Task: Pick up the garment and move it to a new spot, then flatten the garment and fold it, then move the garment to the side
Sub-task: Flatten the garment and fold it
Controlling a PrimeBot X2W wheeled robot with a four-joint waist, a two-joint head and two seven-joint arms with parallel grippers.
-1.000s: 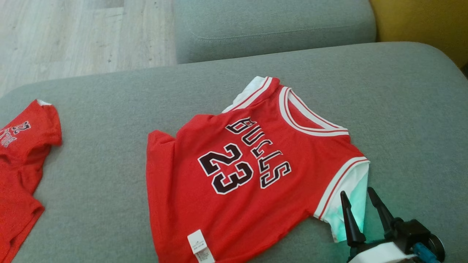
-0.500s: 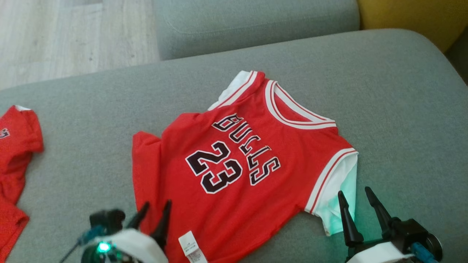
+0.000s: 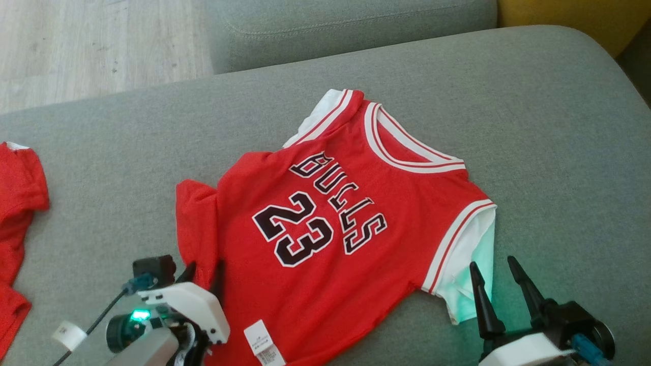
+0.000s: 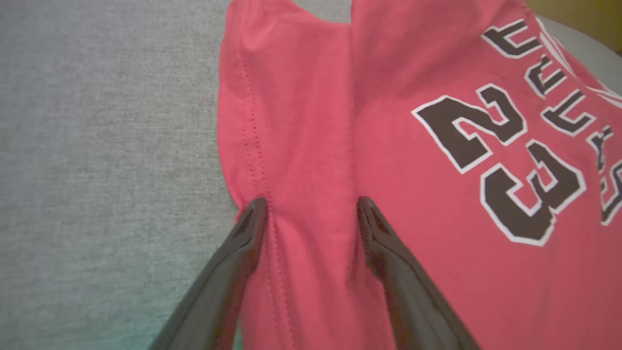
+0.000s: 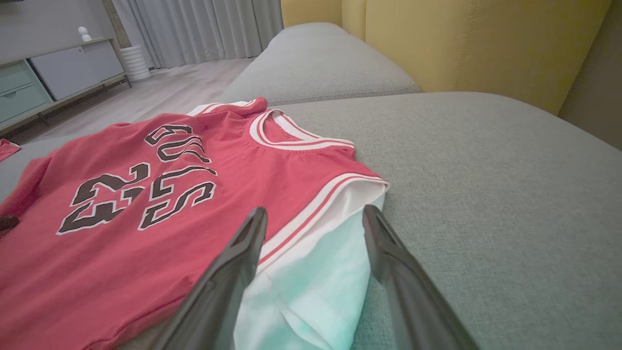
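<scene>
The garment (image 3: 325, 223) is a red basketball jersey with white trim and black lettering, lying face up and spread on the grey cushion (image 3: 559, 152). My left gripper (image 3: 204, 267) stands open over the jersey's lower left hem; in the left wrist view its fingers (image 4: 250, 228) straddle the stitched red edge of the garment (image 4: 340, 146). My right gripper (image 3: 492, 264) is open at the white sleeve; in the right wrist view its fingers (image 5: 384, 243) frame that sleeve of the garment (image 5: 311, 253). Nothing is gripped.
A second red garment (image 3: 15, 218) lies at the cushion's far left edge. Another grey cushion (image 3: 346, 25) sits behind, with wooden floor (image 3: 76, 46) to the left and a yellow backrest (image 5: 466, 43) on the right.
The camera has shifted, sliding the scene leftward. My left arm has come into view and advanced onto the jersey's lower left hem. The right gripper stays open at the white sleeve.
</scene>
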